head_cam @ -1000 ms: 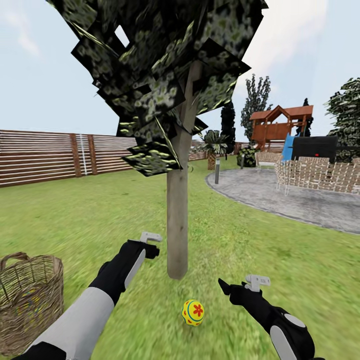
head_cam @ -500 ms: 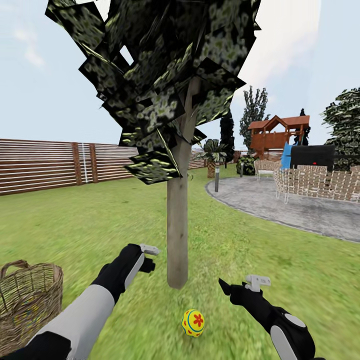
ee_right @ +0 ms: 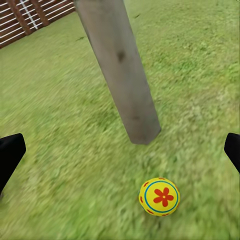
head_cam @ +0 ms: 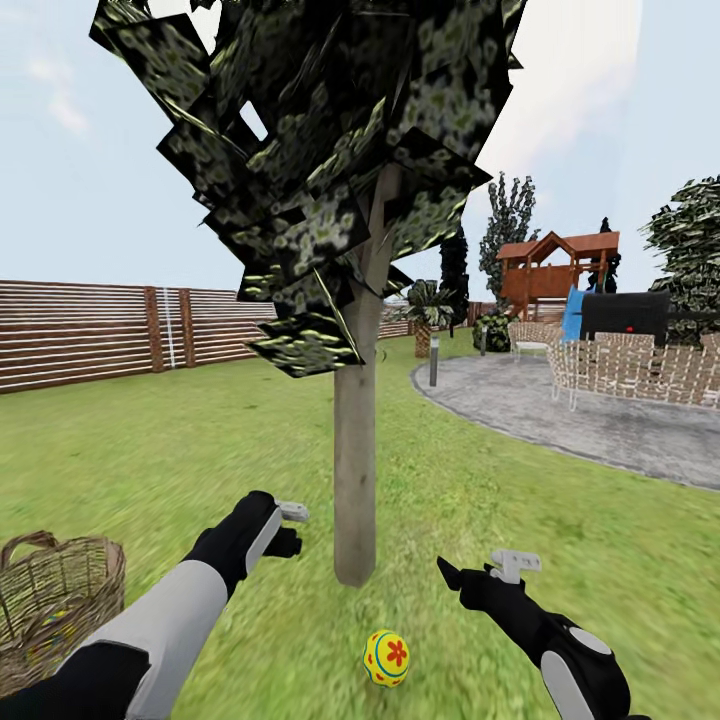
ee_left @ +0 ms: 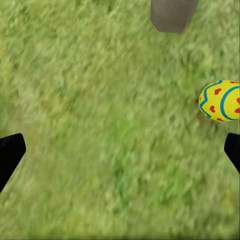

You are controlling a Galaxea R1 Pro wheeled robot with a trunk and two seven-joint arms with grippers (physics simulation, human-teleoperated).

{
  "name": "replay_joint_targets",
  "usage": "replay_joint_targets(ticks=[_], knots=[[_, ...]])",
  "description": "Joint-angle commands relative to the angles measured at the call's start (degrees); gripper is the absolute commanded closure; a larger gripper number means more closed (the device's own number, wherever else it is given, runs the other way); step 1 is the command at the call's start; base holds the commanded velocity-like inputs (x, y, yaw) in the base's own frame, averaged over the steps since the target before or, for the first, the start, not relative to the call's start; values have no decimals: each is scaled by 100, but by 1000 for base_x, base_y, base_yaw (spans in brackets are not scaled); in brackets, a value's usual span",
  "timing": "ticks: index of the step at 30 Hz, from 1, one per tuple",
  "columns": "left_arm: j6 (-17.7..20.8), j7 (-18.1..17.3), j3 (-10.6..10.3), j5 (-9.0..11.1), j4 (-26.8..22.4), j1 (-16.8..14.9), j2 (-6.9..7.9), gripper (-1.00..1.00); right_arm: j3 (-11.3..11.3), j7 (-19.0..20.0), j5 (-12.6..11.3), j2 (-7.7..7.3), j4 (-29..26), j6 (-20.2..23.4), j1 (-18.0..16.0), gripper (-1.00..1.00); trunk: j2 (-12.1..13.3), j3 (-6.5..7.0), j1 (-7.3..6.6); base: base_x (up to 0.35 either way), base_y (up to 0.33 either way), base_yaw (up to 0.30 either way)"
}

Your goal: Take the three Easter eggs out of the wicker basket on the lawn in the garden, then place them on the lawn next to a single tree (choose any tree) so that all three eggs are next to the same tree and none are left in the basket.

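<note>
One yellow Easter egg (head_cam: 386, 657) with a red flower and blue ring lies on the lawn (head_cam: 150, 450) just in front of the tree's pale trunk (head_cam: 355, 470). My right wrist view shows the egg (ee_right: 159, 196) close to the trunk base (ee_right: 120, 70). In the left wrist view the egg (ee_left: 220, 100) lies beyond one fingertip. My left gripper (head_cam: 292, 530) hovers open left of the trunk, over bare grass. My right gripper (head_cam: 455, 580) hovers open to the right of the egg. The wicker basket (head_cam: 55, 610) stands at the lower left; its contents are unclear.
A brown slat fence (head_cam: 100, 330) runs along the back left. A grey paved patio (head_cam: 580, 420) with pale woven seats (head_cam: 640, 370), a lamp post (head_cam: 434, 360) and a playset (head_cam: 555, 265) lies to the right. Open grass spreads around the tree.
The whole view has tilted up a little, so trunk base, egg and basket sit lower in the picture. My left gripper has sunk slightly. The egg lies still.
</note>
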Motion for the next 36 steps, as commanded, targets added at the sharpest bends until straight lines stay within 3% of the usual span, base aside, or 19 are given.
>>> replay_joint_targets(ticks=[1,36], knots=[[20,49,-29,61,14,-10,4,-100,1,4,-7,-2,-5,24,-4,-100,38,11,-24,0,0,0],[-8,51,-12,64,89,-36,2,-100,-1,10,-14,-5,3,22,-3,-100,1442,639,-792,0,0,0]])
